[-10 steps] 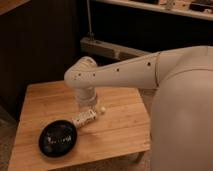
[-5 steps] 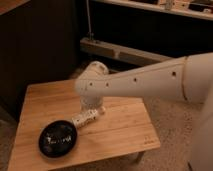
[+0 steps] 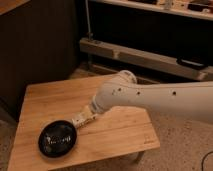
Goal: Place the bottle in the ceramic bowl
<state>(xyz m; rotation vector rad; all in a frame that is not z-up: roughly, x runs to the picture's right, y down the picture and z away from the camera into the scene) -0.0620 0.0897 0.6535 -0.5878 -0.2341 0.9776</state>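
The small white bottle (image 3: pixel 80 120) lies on the wooden table (image 3: pixel 122 136), its lower end almost at the rim of the black ceramic bowl (image 3: pixel 57 139). The bowl stands near the table's front left corner and holds nothing. My gripper (image 3: pixel 91 114) is at the bottle's upper right end, mostly covered by my white arm (image 3: pixel 150 100), which reaches in from the right. The bottle sticks out from under the arm toward the bowl.
The table's front edge runs close in front of the bowl, and its right edge lies under my arm. A dark wall panel stands to the left. A low metal shelf (image 3: pixel 150 55) runs along the back. Speckled floor shows at the right.
My arm has swung further across the table, to the left. The bottle has not moved. The bowl has not moved.
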